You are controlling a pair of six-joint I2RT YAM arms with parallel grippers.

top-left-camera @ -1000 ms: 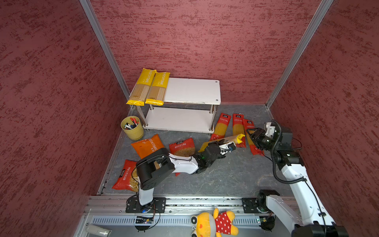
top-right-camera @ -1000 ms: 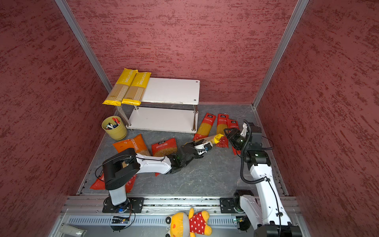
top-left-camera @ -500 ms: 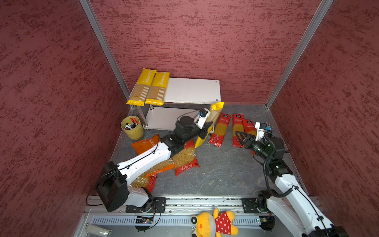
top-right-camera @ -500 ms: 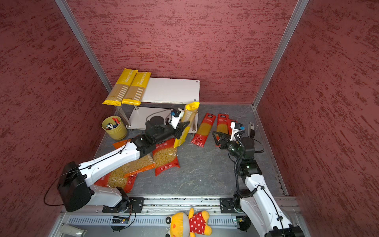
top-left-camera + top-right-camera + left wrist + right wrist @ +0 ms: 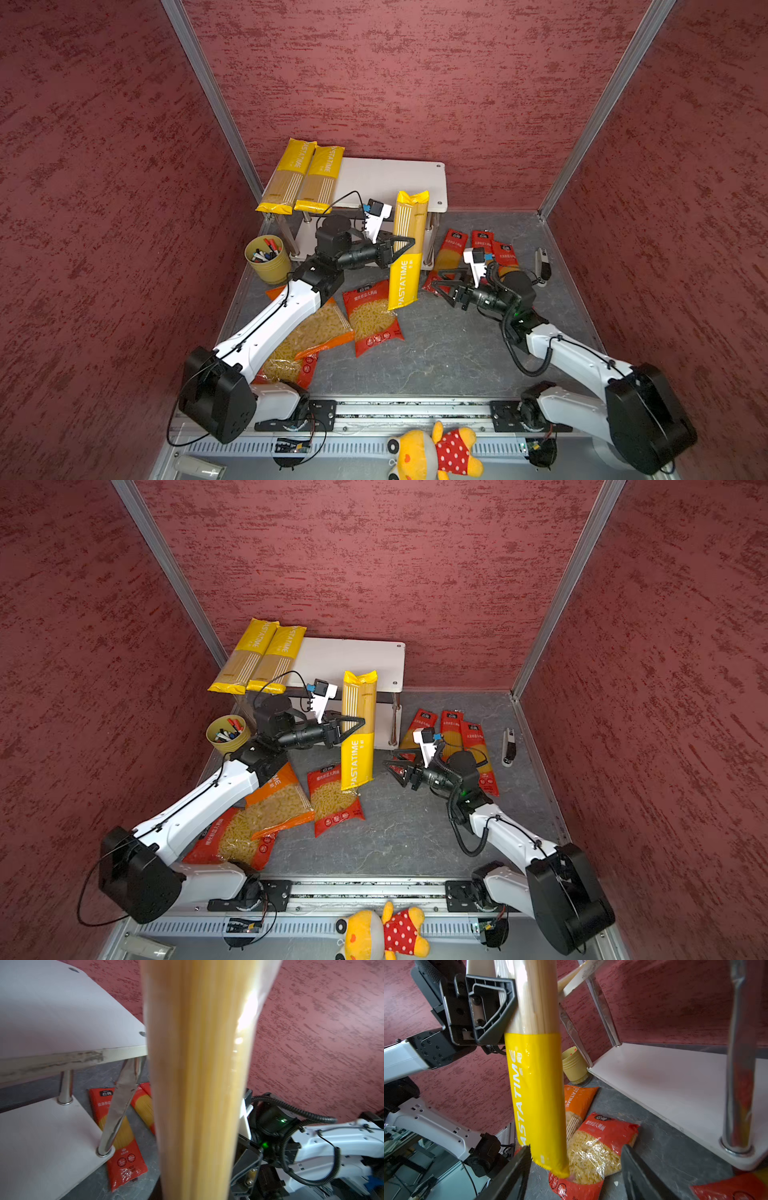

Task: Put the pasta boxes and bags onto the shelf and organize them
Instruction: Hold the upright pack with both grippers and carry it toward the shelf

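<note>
Now upright, not tilted as before: long yellow "PASTATIME" spaghetti pack (image 5: 409,224) (image 5: 359,700), pinched mid-length by left jaws just in front of the small white two-tier shelf (image 5: 386,178) (image 5: 353,658) in both top views. Right jaws wider too, empty, near its lower end. Left wrist: pale strands behind clear film on the pack (image 5: 197,1084), shelf (image 5: 52,1012) beside. Right wrist: yellow printed half of the pack (image 5: 537,1095) hanging over a red short-pasta bag (image 5: 600,1142).
</note>
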